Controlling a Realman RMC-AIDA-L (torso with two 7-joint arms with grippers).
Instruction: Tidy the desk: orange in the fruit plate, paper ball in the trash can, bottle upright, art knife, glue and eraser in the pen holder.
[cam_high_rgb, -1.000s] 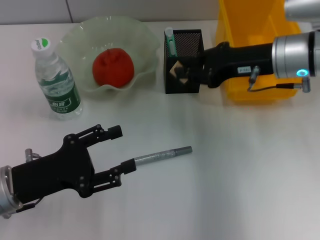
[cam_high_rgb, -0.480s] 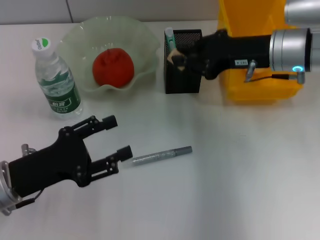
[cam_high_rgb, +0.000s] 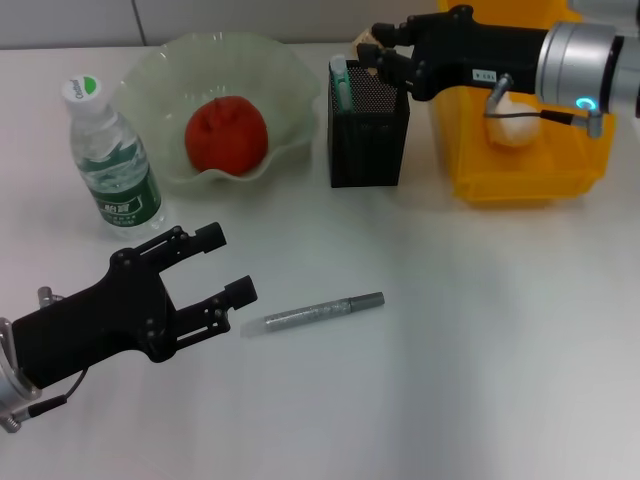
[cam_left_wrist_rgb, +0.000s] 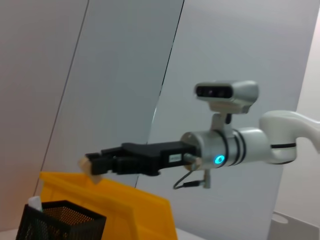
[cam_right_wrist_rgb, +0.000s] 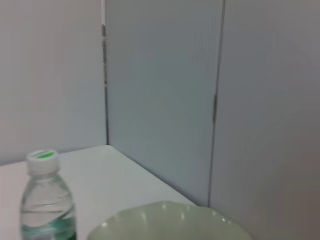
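Directly below the right claw (cam_high_rgb: 376, 52) stands the pen holder (cam_high_rgb: 368, 125), its open mouth under the fingertips. The claw is pinched on a small pale block, judged to be the eraser (cam_high_rgb: 368, 42); the left wrist view shows the same block (cam_left_wrist_rgb: 88, 165) gripped at the tip, above the holder (cam_left_wrist_rgb: 57, 221).

Step in hand, as judged: dropping the eraser into the pen holder. Next move calls for centring over the mesh opening, then releasing low enough that the block does not bounce off the rim.

Left claw (cam_high_rgb: 225, 265) spread wide, well above the desk (cam_high_rgb: 480, 330). The art knife (cam_high_rgb: 312, 312) lies just beyond its fingertips, flat, not touched. That pickup looks to be next for this arm: fingers must straddle the thin shaft squarely.

Containers:
- Fruit plate (cam_high_rgb: 150, 85): orange (cam_high_rgb: 226, 134) inside. Done.
- Pen holder: a green-and-white stick, probably the glue (cam_high_rgb: 341, 82), upright in the corner away from the right claw's arm.
- Trash can (cam_high_rgb: 520, 170), yellow: a white lump, likely the paper ball (cam_high_rgb: 510, 128), inside.
- Bottle (cam_high_rgb: 108, 160): upright beside the plate.
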